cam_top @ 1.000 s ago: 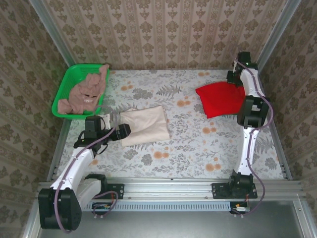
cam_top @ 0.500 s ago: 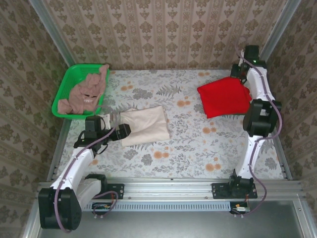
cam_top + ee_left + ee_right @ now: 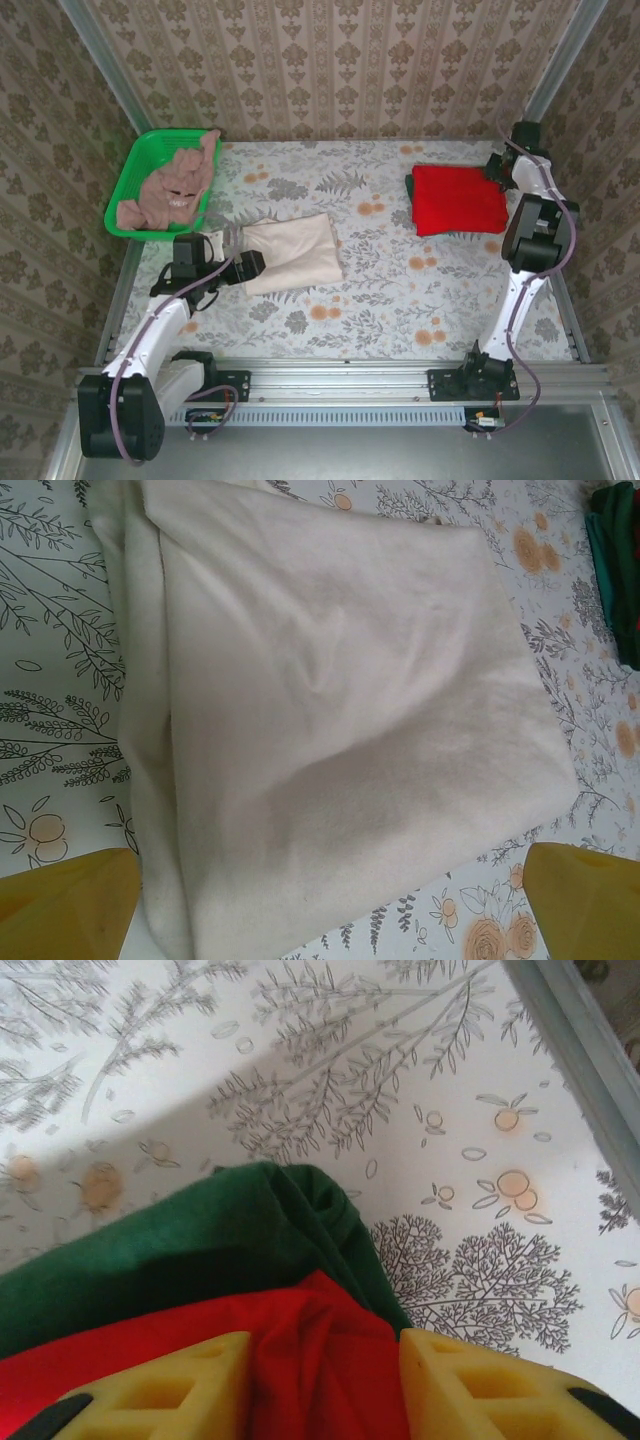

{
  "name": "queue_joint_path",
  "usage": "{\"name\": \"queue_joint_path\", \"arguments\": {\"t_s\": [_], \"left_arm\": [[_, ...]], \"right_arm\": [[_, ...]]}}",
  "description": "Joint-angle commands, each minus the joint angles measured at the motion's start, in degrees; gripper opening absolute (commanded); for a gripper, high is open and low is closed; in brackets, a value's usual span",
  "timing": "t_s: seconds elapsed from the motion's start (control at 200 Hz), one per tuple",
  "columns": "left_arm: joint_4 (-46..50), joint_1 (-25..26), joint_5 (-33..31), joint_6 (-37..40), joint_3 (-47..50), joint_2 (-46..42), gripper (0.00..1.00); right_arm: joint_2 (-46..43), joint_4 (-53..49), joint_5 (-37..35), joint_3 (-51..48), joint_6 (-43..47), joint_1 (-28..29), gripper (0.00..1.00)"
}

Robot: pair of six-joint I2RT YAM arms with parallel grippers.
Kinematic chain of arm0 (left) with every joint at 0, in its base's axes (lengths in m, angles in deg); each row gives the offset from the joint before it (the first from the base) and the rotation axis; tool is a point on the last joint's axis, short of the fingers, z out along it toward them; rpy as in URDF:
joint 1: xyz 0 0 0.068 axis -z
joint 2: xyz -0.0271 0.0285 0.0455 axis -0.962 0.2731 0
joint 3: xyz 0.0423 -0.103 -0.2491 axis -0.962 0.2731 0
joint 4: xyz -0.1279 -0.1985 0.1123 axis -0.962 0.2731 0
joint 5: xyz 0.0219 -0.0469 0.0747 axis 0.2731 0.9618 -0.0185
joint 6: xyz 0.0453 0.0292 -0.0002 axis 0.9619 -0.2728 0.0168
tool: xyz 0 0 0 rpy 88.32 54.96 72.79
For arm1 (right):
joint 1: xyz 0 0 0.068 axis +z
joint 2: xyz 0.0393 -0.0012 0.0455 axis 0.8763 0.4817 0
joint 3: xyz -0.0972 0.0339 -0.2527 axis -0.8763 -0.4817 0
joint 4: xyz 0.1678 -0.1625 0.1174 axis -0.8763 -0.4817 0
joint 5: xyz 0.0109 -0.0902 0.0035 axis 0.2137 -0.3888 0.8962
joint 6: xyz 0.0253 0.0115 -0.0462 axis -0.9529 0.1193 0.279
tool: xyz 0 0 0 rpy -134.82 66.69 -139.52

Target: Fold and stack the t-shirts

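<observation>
A folded cream t-shirt (image 3: 293, 253) (image 3: 340, 700) lies left of the table's middle. My left gripper (image 3: 249, 265) (image 3: 330, 885) hovers over its near-left edge, open, with its yellow fingertips (image 3: 70, 900) wide apart. The red t-shirt (image 3: 458, 198) (image 3: 320, 1330) lies folded at the far right on top of the dark green t-shirt (image 3: 410, 187) (image 3: 200, 1250) (image 3: 615, 570). At the red shirt's far right corner, my right gripper (image 3: 497, 170) (image 3: 325, 1350) is opening to release a bunched fold between its fingers (image 3: 200, 1380). A dusty pink-brown t-shirt (image 3: 175, 188) sits crumpled in the basket.
The green mesh basket (image 3: 135, 170) stands at the far left corner. Metal frame rails (image 3: 570, 1040) and patterned walls close in the floral tablecloth (image 3: 380, 290); the right rail runs close behind my right gripper.
My right gripper has pulled the red shirt rightward and toward the wall, and it now lies flatter and squarer over the green one. The left arm and cream shirt have not moved.
</observation>
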Motion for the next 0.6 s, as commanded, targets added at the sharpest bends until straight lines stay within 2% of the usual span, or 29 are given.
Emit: {"name": "queue_joint_path", "arguments": {"t_s": [0.0,0.075,0.145,0.225,0.315,0.59], "left_arm": [[0.2,-0.5,1.2,1.0,-1.6,-0.6,1.0],[-0.1,-0.5,1.2,0.9,-1.4,-0.7,1.0],[-0.3,-0.5,1.4,0.7,-1.3,-0.7,1.0],[-0.3,-0.5,1.8,0.7,-1.5,-0.8,1.0],[-0.5,-0.5,1.9,0.5,-1.5,-1.1,1.0],[-1.0,-0.5,1.9,0.3,-0.9,-1.1,1.0]], "right_arm": [[-5.4,-4.5,-6.5,2.0,-2.1,1.2,0.58],[-9.4,-1.0,-7.5,-2.5,-3.2,1.5,0.85],[-8.3,1.1,-3.4,-3.3,-3.5,1.0,0.96],[-1.7,-4.4,4.5,3.4,-4.3,0.3,0.99],[4.6,-9.4,9.3,8.9,-5.2,0.3,1.0],[6.0,-11.4,16.0,5.8,-6.6,0.8,1.0]]}}
